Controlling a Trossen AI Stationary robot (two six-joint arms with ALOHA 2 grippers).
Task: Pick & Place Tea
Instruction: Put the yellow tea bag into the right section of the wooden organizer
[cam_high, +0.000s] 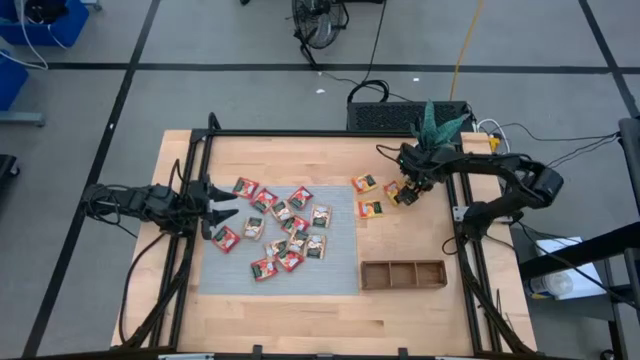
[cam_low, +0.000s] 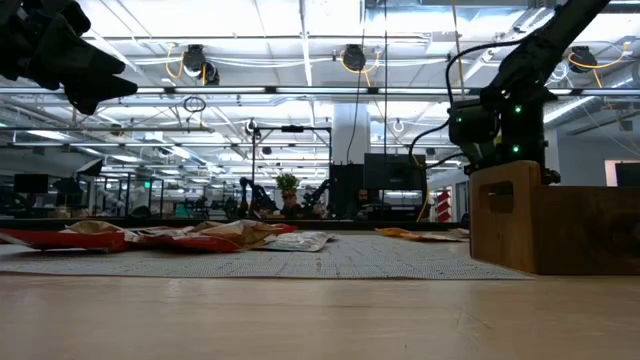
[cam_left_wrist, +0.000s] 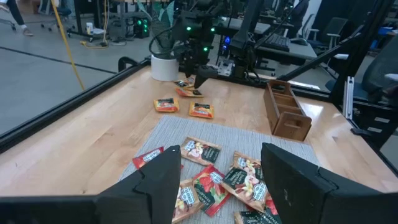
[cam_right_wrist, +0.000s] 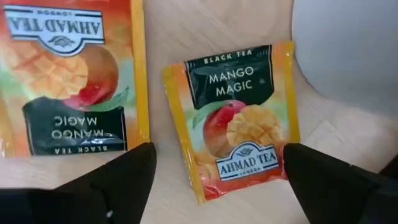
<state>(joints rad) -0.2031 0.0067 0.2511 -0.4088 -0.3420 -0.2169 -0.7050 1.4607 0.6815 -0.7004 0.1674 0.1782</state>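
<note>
Several red, white and green tea sachets (cam_high: 285, 228) lie flat in a loose heap on the grey mat (cam_high: 340, 270). A few yellow-orange mango sachets (cam_high: 368, 207) lie on the bare wood to the mat's right. My right gripper (cam_right_wrist: 217, 174) is open and low over one mango sachet (cam_right_wrist: 239, 118), a finger standing on either side of it; a second mango sachet (cam_right_wrist: 68, 74) lies beside it. My left gripper (cam_high: 222, 212) hangs open above the mat's left edge, with sachets (cam_left_wrist: 214, 177) below and ahead of it.
The brown wooden three-compartment tray (cam_high: 403, 274) stands on the table right of the mat, toward the near edge. A white pot (cam_left_wrist: 165, 67) with a green plant (cam_high: 437, 125) stands at the far right, close behind my right gripper. Black frame rails line the table's sides.
</note>
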